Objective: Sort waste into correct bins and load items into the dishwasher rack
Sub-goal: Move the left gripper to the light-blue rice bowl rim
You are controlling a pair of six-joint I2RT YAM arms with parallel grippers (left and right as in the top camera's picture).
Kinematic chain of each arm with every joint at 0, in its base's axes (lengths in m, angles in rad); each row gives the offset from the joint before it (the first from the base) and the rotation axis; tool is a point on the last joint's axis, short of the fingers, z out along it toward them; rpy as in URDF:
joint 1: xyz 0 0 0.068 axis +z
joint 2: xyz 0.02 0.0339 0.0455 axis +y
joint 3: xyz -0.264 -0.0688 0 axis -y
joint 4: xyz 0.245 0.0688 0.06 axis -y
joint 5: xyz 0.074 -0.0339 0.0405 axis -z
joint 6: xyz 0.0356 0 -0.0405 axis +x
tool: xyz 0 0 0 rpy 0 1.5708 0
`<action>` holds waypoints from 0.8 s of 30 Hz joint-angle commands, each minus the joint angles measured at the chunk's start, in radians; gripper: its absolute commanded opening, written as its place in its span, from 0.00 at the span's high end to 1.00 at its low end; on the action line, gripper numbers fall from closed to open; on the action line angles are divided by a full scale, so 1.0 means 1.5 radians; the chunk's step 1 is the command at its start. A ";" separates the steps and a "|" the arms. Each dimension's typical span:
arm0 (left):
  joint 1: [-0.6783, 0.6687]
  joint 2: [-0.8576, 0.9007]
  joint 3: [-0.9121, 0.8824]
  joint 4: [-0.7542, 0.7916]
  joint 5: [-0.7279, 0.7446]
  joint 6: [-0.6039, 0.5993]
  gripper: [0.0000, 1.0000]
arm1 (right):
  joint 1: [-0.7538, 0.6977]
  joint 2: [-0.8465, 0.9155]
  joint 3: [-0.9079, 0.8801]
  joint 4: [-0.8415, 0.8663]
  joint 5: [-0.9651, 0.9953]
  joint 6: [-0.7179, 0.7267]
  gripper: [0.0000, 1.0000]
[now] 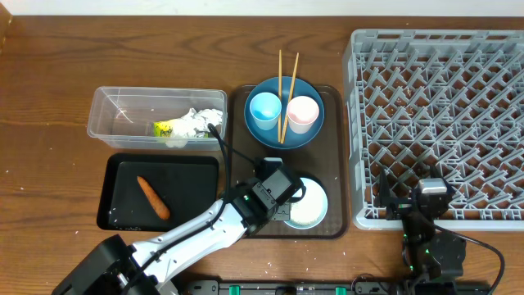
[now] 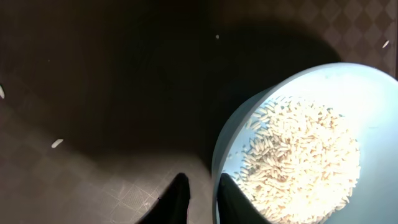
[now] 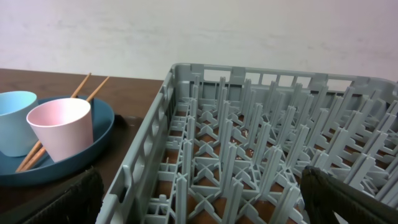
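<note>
Your work surface is a dark brown wooden tabletop (image 1: 49, 74), and the right wrist view shows a plain pale wall (image 3: 186, 31) behind it.

The grey dishwasher rack (image 1: 438, 123) fills the right side and runs past the frame edge, its pegs upright. The right pincer (image 3: 200, 177) hangs at the rack's near rim. Its fingers are spread wide with nothing between them but the lattice.

A brown serving tray (image 1: 340, 156) sits in the middle. The dark blue plate (image 1: 284, 135) rests on its far half, carrying the light blue cup (image 1: 265, 108) and the pale pink cup (image 1: 302, 112), both upright, mouths up. The two chopsticks (image 1: 281, 82) lie across the plate between the cups. Their long axis runs front to back, their far ends poke past the plate's far rim, and their near ends converge.

On the tray's near half is the pale blue bowl (image 1: 311, 206), holding a heap of rice crumbs (image 2: 305, 162). A few stray grains (image 2: 56, 143) lie on the tray beside it.

The left pincer (image 2: 202, 186) is at the bowl's left rim, one finger outside and one inside, drawn narrow. In that dim wrist view you cannot tell whether they actually bite the rim.

At left, the clear tub (image 1: 123, 106) holds the crumpled tissue (image 1: 201, 121) and the snack wrapper (image 1: 165, 128). Just nearer you, the black tray (image 1: 123, 209) holds the orange bit (image 1: 153, 197), lying diagonally from far-left to near-right.
</note>
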 commanded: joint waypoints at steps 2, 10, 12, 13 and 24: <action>-0.003 0.002 0.012 -0.022 -0.034 0.024 0.90 | -0.004 -0.003 -0.001 -0.002 0.005 -0.001 0.01; -0.003 0.002 0.012 -0.044 -0.070 0.024 0.92 | -0.004 -0.003 -0.001 -0.002 0.005 -0.001 0.01; -0.003 0.002 0.012 -0.058 -0.104 0.024 0.92 | -0.004 -0.003 -0.001 -0.002 0.005 -0.001 0.01; -0.003 0.001 0.012 -0.068 -0.125 0.024 0.92 | -0.004 -0.003 -0.001 -0.002 0.005 -0.001 0.01; -0.003 0.001 0.012 -0.185 -0.282 0.024 0.92 | -0.004 -0.003 -0.001 -0.002 0.005 -0.001 0.01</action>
